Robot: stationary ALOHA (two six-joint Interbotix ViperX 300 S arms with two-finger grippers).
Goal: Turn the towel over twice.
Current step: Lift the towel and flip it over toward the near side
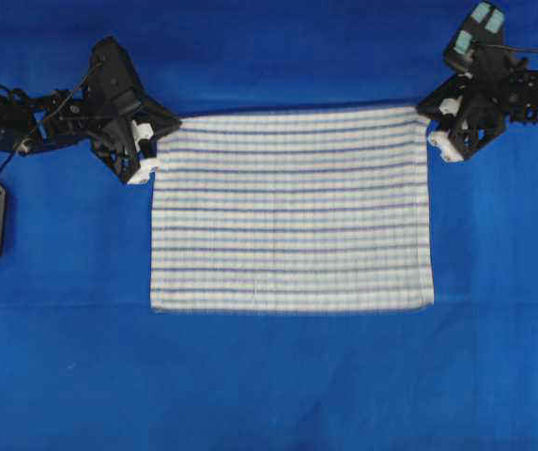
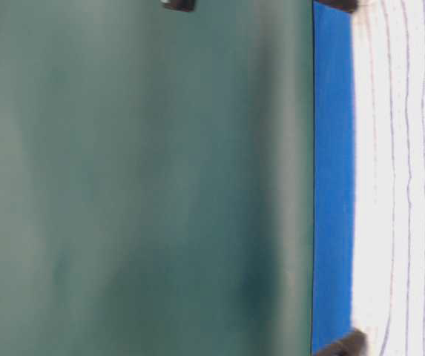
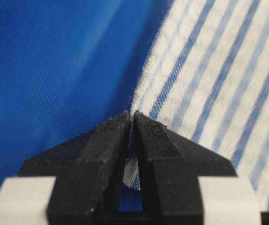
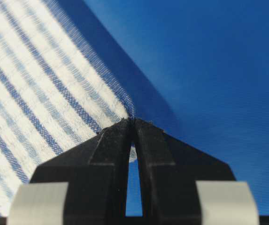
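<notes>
Closest to the left wrist camera: left end effector point(image 3: 131, 117), two black fingers point(image 3: 103, 150) pressed together at the tips, pinching a corner of the towel point(image 3: 219, 79), a sliver of white cloth visible in the narrow slot between them. Same picture from the right wrist camera: right end effector point(image 4: 133, 121) clamped tight on another towel corner, black fingers point(image 4: 157, 150) meeting at the tips, striped fabric fanning away to one side, plain blue table cloth point(image 4: 209, 70) to the other.

Seen from overhead: towel point(image 1: 292, 211) spread flat and rectangular in the middle of the desk, white with thin dark-blue and light-blue stripes running across, on the blue table cloth point(image 1: 269, 385). Left end effector point(image 1: 146, 150) at the far-left corner, right end effector point(image 1: 440, 132) at the far-right corner, both arms reaching inward from the sides.

From table level: towel edge point(image 2: 405, 178) lying flat on the blue cloth point(image 2: 332, 178), blurred dark-green backdrop point(image 2: 138, 178) beyond.
</notes>
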